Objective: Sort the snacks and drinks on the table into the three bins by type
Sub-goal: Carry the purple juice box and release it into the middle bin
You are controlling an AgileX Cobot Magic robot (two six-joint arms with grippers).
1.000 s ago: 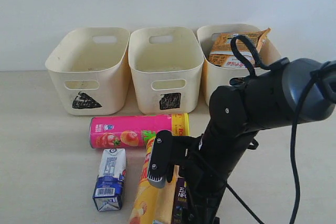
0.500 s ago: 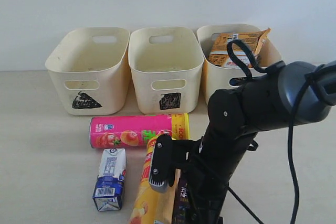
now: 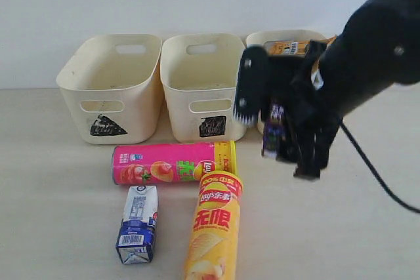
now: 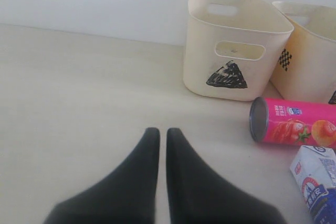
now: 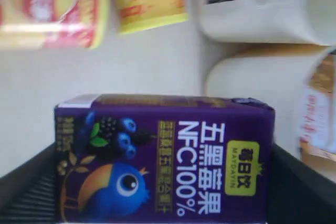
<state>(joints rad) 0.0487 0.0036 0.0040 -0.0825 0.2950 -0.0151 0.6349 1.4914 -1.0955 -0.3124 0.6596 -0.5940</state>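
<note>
My right gripper (image 3: 279,137) is shut on the dark purple blueberry carton (image 3: 272,133) (image 5: 165,158) and holds it in the air in front of the rightmost bin (image 3: 287,36). An orange bag (image 3: 293,47) sticks up in that bin. The pink tube (image 3: 172,164), the yellow-orange tube (image 3: 212,229) and the white and blue carton (image 3: 138,223) lie on the table. The triangle bin (image 3: 109,88) and the square bin (image 3: 207,87) stand at the back. My left gripper (image 4: 158,132) is shut and empty above bare table, left of the pink tube (image 4: 294,127). The blue bag is out of view.
The right arm (image 3: 367,57) hides most of the rightmost bin's front and its mark. A pale wall runs close behind the bins. In the left wrist view the triangle bin (image 4: 231,51) stands ahead to the right, with the white carton (image 4: 317,177) at the frame's edge.
The right arm has risen from the table's front and swung back toward the bins with the purple carton. The yellow-orange tube, half hidden before, now shows in full.
</note>
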